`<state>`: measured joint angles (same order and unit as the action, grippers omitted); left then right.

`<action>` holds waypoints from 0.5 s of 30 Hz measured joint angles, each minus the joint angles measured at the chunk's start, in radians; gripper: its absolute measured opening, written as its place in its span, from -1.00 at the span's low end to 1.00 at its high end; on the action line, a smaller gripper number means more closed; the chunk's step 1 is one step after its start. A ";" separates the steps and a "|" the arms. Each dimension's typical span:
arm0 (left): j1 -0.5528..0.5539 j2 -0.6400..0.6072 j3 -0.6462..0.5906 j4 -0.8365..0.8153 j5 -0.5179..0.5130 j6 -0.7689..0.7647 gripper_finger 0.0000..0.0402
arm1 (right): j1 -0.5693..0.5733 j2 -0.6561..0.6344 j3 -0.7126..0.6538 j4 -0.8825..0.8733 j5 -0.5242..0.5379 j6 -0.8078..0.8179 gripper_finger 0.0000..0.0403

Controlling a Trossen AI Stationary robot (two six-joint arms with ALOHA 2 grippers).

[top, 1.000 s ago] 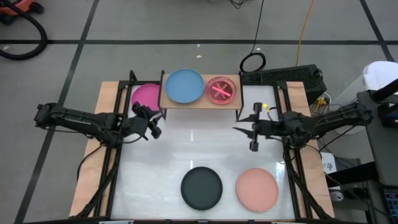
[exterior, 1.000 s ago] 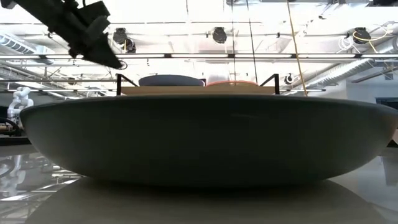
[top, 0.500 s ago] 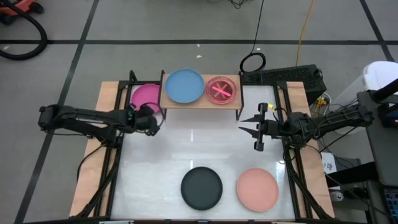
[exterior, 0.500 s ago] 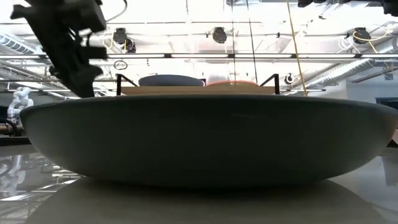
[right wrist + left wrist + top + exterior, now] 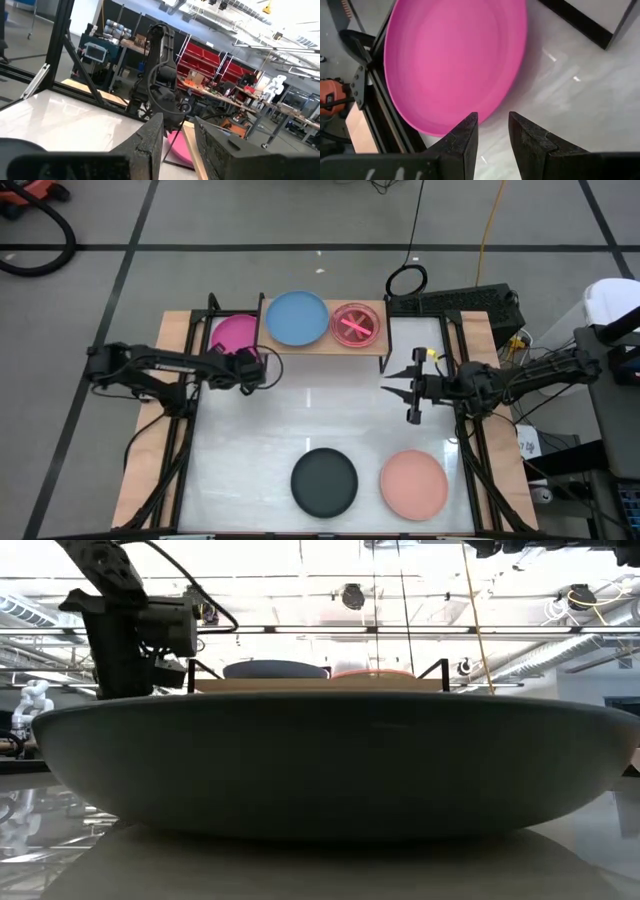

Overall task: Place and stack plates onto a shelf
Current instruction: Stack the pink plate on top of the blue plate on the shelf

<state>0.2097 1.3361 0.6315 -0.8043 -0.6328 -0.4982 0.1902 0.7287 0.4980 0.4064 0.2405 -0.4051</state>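
The light-wood shelf (image 5: 320, 340) stands at the table's far edge with a blue plate (image 5: 297, 318) and a small translucent pink plate (image 5: 355, 324) on it; both plates also show in the low view (image 5: 275, 669). A magenta plate (image 5: 232, 335) lies on the table just left of the shelf. A black plate (image 5: 324, 482) and a salmon plate (image 5: 413, 485) lie near the front edge. My left gripper (image 5: 256, 368) is slightly open at the magenta plate's near right rim (image 5: 470, 131). My right gripper (image 5: 406, 392) is open and empty above the table's right side. My left gripper comes at the magenta plate slanting down from the near side. One fingertip (image 5: 468, 125) shows over the plate's near rim (image 5: 447, 131), and only the table shows between the two fingers. I cannot tell whether the fingertip touches the plate.
The shelf's black leg (image 5: 580, 22) stands close to the right of the magenta plate. The table's black frame rails (image 5: 185, 410) run along both sides. The black plate fills the low view (image 5: 320, 770). White tabletop (image 5: 320, 410) lies bare between the two arms.
My left gripper has gone a little to the left, up to the magenta plate, while coming down and tipping its fingers downward. The plates have stayed where they were.
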 joint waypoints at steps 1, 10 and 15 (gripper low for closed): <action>0.005 0.005 0.000 0.006 0.003 0.008 -0.43 | 0.000 0.002 0.000 0.000 0.000 0.000 -0.54; 0.072 0.037 0.000 0.084 0.078 0.100 -0.12 | 0.000 0.007 0.000 0.007 0.000 0.011 -0.54; 0.098 0.071 -0.002 0.098 0.079 0.130 0.14 | 0.000 0.007 0.000 0.007 0.000 0.012 -0.54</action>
<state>0.3078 1.4066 0.6300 -0.7065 -0.5536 -0.3679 0.1902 0.7357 0.4984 0.4137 0.2405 -0.3931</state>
